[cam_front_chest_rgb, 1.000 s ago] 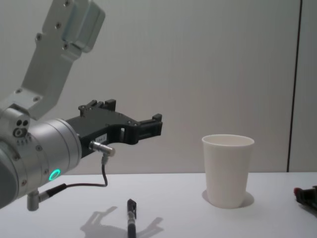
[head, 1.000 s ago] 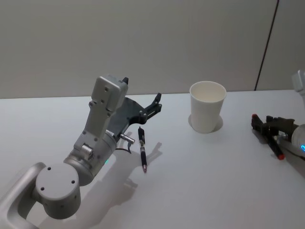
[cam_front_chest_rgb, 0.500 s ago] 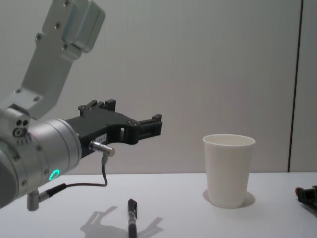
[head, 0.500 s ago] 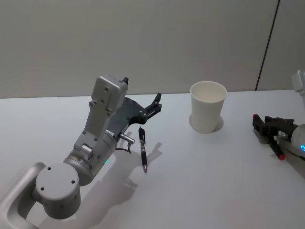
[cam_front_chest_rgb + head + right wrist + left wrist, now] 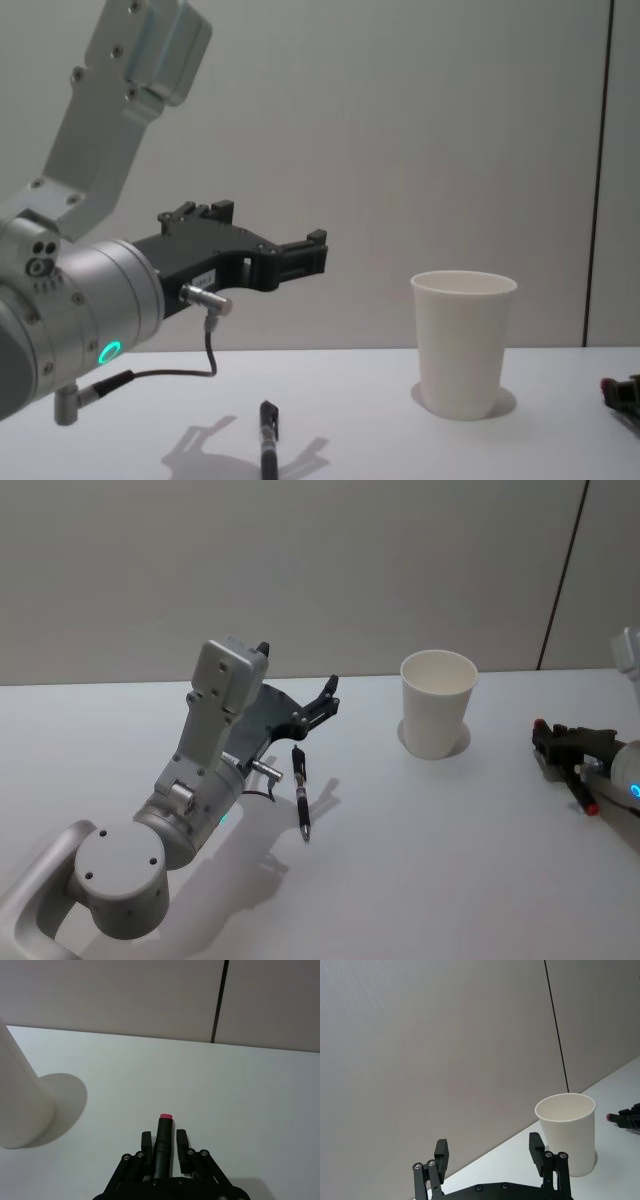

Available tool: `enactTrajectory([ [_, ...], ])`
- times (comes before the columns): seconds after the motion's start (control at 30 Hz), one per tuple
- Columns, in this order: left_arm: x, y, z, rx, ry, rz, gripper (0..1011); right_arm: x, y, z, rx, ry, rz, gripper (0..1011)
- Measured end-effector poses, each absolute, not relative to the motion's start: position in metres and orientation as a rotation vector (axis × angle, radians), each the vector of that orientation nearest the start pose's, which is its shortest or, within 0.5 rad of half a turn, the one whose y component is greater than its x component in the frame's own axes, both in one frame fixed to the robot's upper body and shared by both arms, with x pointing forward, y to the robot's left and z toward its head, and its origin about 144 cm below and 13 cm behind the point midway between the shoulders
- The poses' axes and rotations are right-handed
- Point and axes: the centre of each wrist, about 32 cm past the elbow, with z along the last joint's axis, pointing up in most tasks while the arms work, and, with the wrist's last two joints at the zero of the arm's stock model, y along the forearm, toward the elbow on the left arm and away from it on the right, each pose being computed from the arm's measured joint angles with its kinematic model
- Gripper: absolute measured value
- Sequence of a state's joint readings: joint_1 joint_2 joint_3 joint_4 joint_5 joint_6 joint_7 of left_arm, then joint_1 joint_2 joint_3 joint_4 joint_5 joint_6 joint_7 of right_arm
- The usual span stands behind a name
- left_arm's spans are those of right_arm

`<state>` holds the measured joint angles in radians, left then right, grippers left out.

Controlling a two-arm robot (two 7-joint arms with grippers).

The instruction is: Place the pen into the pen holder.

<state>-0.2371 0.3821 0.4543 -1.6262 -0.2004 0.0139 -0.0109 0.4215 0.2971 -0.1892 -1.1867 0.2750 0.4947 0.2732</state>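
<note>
The left gripper (image 5: 298, 675) hovers with fingers spread wide above a black pen (image 5: 300, 792) lying on the tabletop (image 5: 420, 860) in the head view. The white pen holder (image 5: 437, 702) stands upright to the right. In the right wrist view, the right gripper (image 5: 163, 1139) is closing around a red-tipped pen (image 5: 165, 1122) near the pen holder. In the chest view, the black pen and the pen holder sit well apart.

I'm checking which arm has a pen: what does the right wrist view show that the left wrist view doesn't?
Right wrist view alone: the jaws of the right gripper still closing around a pink-tipped pen. Left wrist view alone: the left gripper, jaws open and empty, plus the open rim of the pen holder. Both: the pen holder's white wall, the table, and the pen's pink end, far off in the left wrist view.
</note>
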Motion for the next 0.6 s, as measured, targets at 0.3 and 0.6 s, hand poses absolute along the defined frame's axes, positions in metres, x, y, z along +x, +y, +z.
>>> enactTrajectory([
  [0.3, 0.492, 0.1984, 1.2044, 0.061, -0.268, 1.124, 1001, 0.5704, -0.2957, 1.1781, -0.389, 0.366, -1.23, 229],
  [0.6, 0.492, 0.1984, 1.2044, 0.061, -0.268, 1.124, 1001, 0.5704, -0.2957, 1.1781, -0.389, 0.366, -1.23, 192],
])
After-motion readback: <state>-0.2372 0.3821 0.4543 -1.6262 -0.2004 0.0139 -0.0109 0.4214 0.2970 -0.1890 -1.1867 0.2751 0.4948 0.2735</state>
